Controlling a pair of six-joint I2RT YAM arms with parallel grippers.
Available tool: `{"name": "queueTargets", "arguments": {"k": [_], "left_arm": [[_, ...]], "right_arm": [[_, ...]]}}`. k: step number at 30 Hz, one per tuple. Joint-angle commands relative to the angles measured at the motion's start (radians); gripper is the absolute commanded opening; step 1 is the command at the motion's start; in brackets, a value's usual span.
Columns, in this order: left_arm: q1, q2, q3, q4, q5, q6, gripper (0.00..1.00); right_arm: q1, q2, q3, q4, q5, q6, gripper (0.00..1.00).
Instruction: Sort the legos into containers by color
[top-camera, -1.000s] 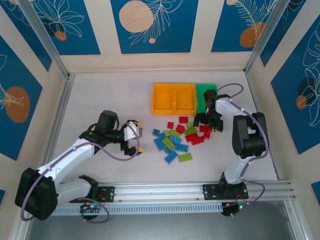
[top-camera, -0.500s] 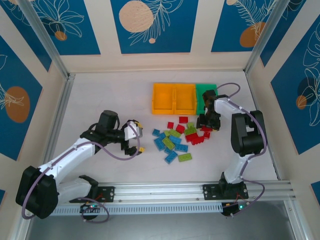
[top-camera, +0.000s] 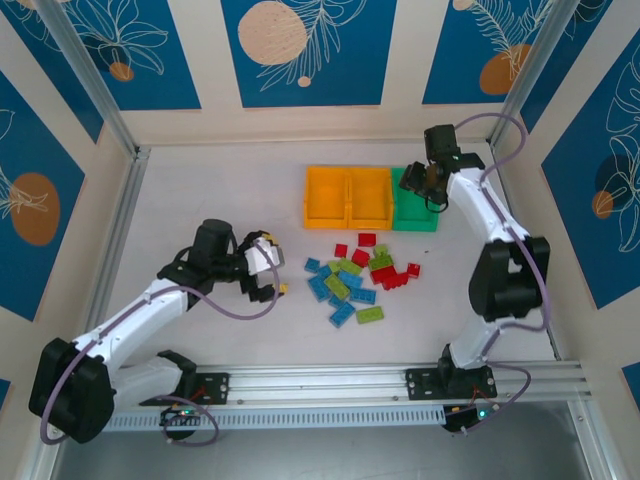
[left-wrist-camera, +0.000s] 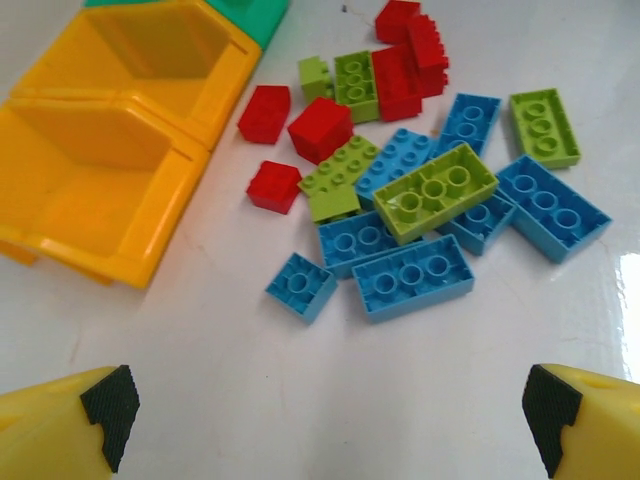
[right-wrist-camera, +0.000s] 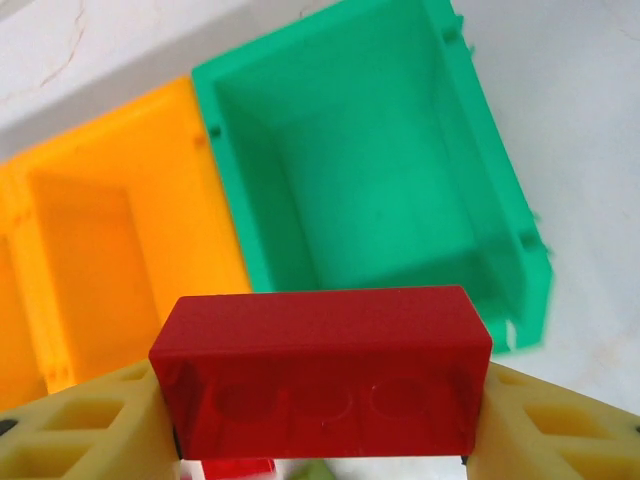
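White table (top-camera: 200, 190), right hand (right-wrist-camera: 320, 430) clamped on red lego (right-wrist-camera: 320, 350), above green bin (right-wrist-camera: 370, 170), left hand (left-wrist-camera: 328, 408) spread wide

The row of three joined open plastic bins (top-camera: 347, 222) lies at upper centre of the top view, on the white table (top-camera: 220, 200). The green rectangular plastic bin (top-camera: 412, 216) forms its right end, beside the two orange-yellow bins (top-camera: 346, 198). The pile of small studded plastic bricks (top-camera: 352, 280) lies just below the row. The left gripper (top-camera: 270, 268) sits left of the pile. The right gripper (top-camera: 420, 180) hangs over the green bin, with a red rectangular plastic brick (right-wrist-camera: 320, 370) between its fingers.
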Motion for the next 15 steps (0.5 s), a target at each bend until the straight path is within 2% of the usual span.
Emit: {"name": "queueTargets", "arguments": {"k": [1, 3, 5, 10, 15], "left_arm": [[-0.005, -0.032, -0.022, 0.030, -0.042, -0.005, 1.00], [-0.004, -0.031, -0.023, 0.031, -0.048, -0.003, 1.00], [-0.004, -0.028, -0.022, 0.031, -0.053, -0.003, 1.00], [-0.005, -0.021, -0.028, 0.057, -0.056, -0.015, 1.00], [-0.004, -0.006, -0.020, 0.066, -0.035, -0.042, 1.00]], "right_arm": [[-0.022, 0.124, 0.086, -0.028, -0.079, 0.089, 0.55], [-0.032, 0.185, 0.151, -0.060, -0.099, 0.100, 0.58], [-0.036, 0.214, 0.203, -0.094, -0.108, 0.105, 0.69], [-0.041, 0.154, 0.194, -0.106, -0.087, 0.113, 0.87], [-0.062, 0.041, 0.135, -0.113, -0.129, 0.100, 0.89]]}}
